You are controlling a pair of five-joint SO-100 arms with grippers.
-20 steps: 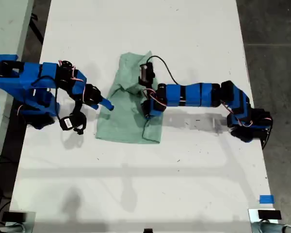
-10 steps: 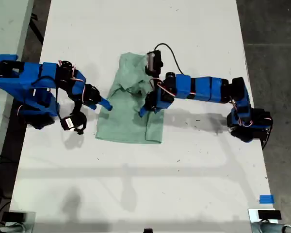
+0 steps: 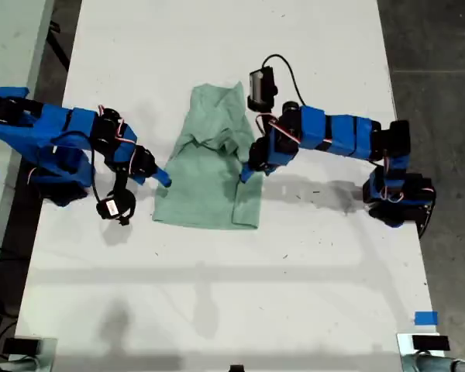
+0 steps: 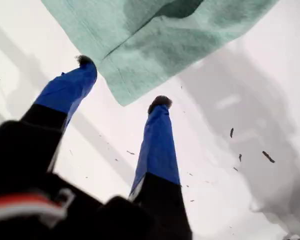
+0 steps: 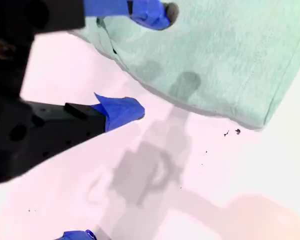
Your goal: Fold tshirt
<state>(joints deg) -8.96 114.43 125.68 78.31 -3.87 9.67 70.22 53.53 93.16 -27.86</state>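
The pincer at the exterior view's right point(image 3: 246, 172) has drawn back off the tshirt point(image 3: 205, 190) to its edge; the pincer at the exterior view's left point(image 3: 163, 178) has edged slightly away.

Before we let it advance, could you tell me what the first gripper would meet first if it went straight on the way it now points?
Most likely the tshirt: its corner lies just beyond my first gripper, whose jaws stand open. Height above the cloth is unclear.

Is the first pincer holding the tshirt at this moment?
No. In the first wrist view my first pincer is open, its fingertips apart at the corner of the tshirt, gripping nothing.
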